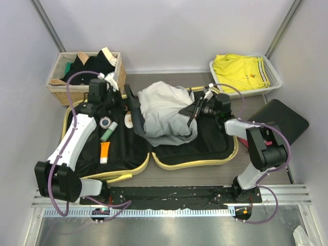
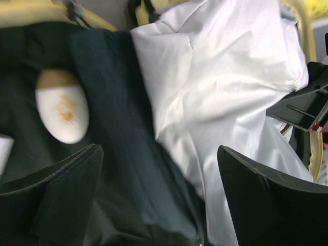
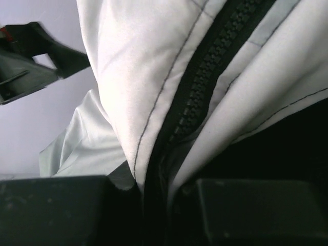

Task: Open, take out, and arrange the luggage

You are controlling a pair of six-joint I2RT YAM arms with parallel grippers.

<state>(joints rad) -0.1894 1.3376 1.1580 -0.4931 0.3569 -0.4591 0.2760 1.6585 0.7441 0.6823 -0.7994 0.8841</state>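
The pale-yellow luggage [image 1: 205, 162] lies open flat across mid-frame, a pale grey jacket [image 1: 161, 110] heaped at its centre, the right gripper [image 3: 154, 189] pinched tight on the jacket by its zip [image 3: 215, 66] and the left gripper [image 2: 159, 148] gaping wide, holding nothing.

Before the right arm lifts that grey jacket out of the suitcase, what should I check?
1. luggage lies open and flat: ok.
2. right gripper shut on the jacket at its zipper: ok.
3. left gripper open, holding nothing: ok.
4. dark garment beside the jacket is free of it: cannot tell.
5. orange tube lies apart from the jacket: ok.
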